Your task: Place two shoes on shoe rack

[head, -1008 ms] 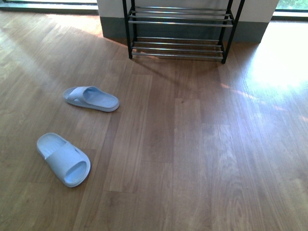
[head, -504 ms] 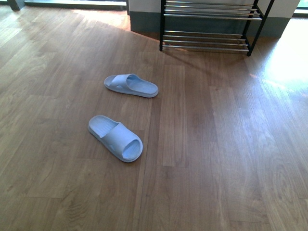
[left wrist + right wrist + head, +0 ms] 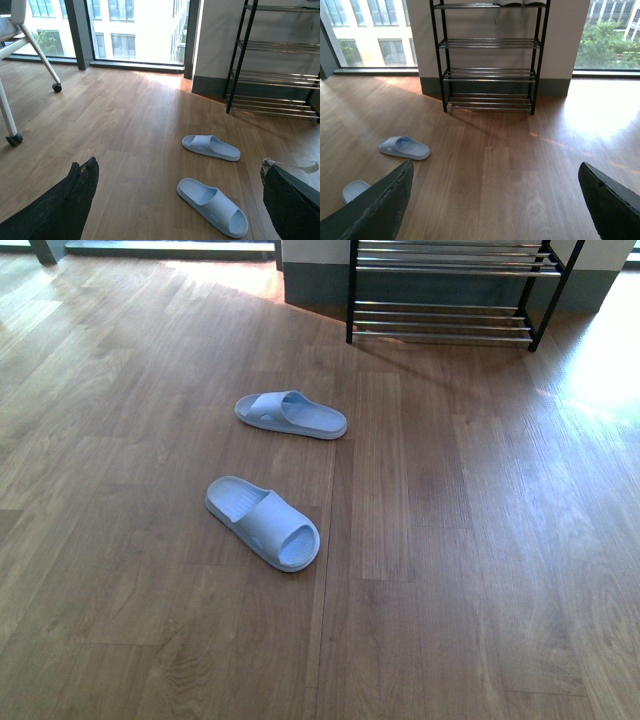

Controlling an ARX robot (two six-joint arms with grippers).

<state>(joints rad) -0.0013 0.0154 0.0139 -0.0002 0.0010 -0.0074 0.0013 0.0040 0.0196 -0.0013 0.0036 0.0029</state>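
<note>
Slippage looms: left gripper (image 3: 176, 165) and right gripper (image 3: 495, 166) gape empty, and the floppy near slide (image 3: 265, 523) or far slide (image 3: 292, 415) may drop before reaching the shoe rack (image 3: 440, 337).

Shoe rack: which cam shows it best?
Right wrist view: the shoe rack stands nearly whole, four tiers visible. Front view catches only the shoe rack's lowest tiers; left wrist view crops the shoe rack at one end.

A bright, home-like room – wood-plank floor (image 3: 450, 540), floor-to-ceiling windows (image 3: 120, 30) facing city buildings, a black shoe rack (image 3: 490, 75) against the wall, 2 pale blue slides (image 3: 290, 413) (image 3: 265, 522), a wheeled chair (image 3: 37, 52).
</note>
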